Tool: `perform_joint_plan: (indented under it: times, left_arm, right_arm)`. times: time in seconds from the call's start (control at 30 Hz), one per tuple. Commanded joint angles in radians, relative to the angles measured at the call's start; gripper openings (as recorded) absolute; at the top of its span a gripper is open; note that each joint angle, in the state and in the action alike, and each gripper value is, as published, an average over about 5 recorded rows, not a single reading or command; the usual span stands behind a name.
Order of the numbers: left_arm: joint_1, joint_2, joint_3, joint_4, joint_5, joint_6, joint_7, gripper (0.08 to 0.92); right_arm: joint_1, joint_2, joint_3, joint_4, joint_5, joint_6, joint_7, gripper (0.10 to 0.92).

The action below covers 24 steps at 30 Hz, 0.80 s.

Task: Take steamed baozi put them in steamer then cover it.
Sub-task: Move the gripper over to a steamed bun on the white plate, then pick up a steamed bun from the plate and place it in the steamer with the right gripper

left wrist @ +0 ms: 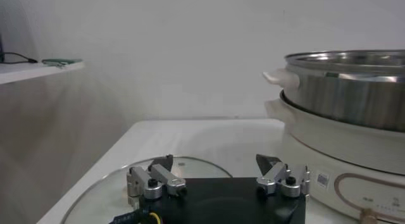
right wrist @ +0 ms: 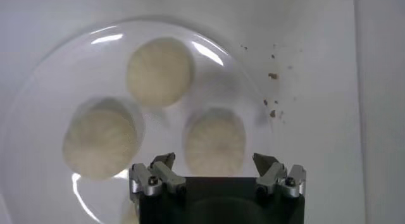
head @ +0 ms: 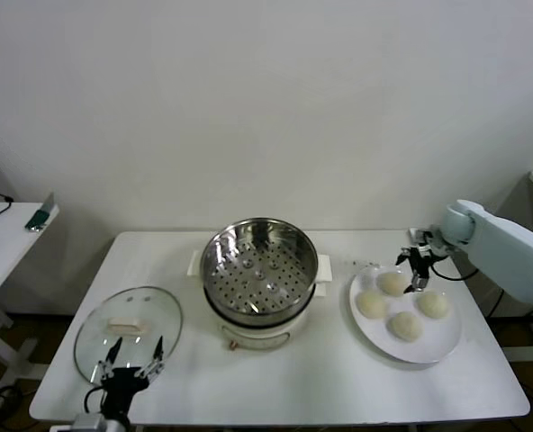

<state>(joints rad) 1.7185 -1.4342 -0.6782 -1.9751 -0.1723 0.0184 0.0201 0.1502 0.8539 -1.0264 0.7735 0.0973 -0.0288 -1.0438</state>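
We find the steamer standing at the centre of the white desk, its perforated steel basket uncovered and holding nothing, seated on a white pot base with side handles. To its right lies a white plate carrying all four steamed baozi, grouped close together and none of them yet in the basket. The right gripper hangs over the far edge of that plate, just above the farthest bun; its jaws stand wide and hold nothing, and in the right wrist view one bun sits directly ahead of the gripper, between the two fingertips' lines. A few dark crumbs lie on the desk beside the plate rim. The cover, a clear glass lid with a pale bar handle, rests flat on the desk at the near left, well apart from the steamer. The left gripper sits low at the near edge of the cover, its jaws likewise wide and holding nothing. A second, smaller table stands at the far left.
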Motion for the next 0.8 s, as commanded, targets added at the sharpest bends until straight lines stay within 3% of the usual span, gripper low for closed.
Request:
perform_joint_plan:
  times: [0.03, 0.23, 0.5, 0.6, 0.8]
  left_arm:
    - [-0.003, 0.000, 0.000, 0.005, -0.008, -0.001, -0.002, 0.823]
    - [-0.002, 0.001, -0.002, 0.008, -0.012, -0.004, -0.005, 0.823]
    - [-0.001, 0.000, -0.005, 0.002, -0.013, -0.002, -0.013, 0.823]
    - [0.001, -0.001, -0.008, -0.006, -0.013, 0.000, -0.015, 0.823]
    - [-0.003, -0.005, -0.009, -0.016, -0.007, 0.003, -0.019, 0.823]
  right_arm:
    - [-0.024, 0.080, 0.004, -0.114, -0.031, 0.000, 0.016, 0.823]
    - [-0.033, 0.096, 0.016, -0.130, -0.049, 0.004, 0.025, 0.802]
    - [-0.015, 0.092, 0.004, -0.096, -0.044, 0.010, 0.011, 0.593]
    - [0.044, 0.074, -0.041, -0.045, -0.032, 0.020, -0.005, 0.546]
    - [0.428, 0.055, -0.317, 0.168, 0.089, 0.104, -0.054, 0.535]
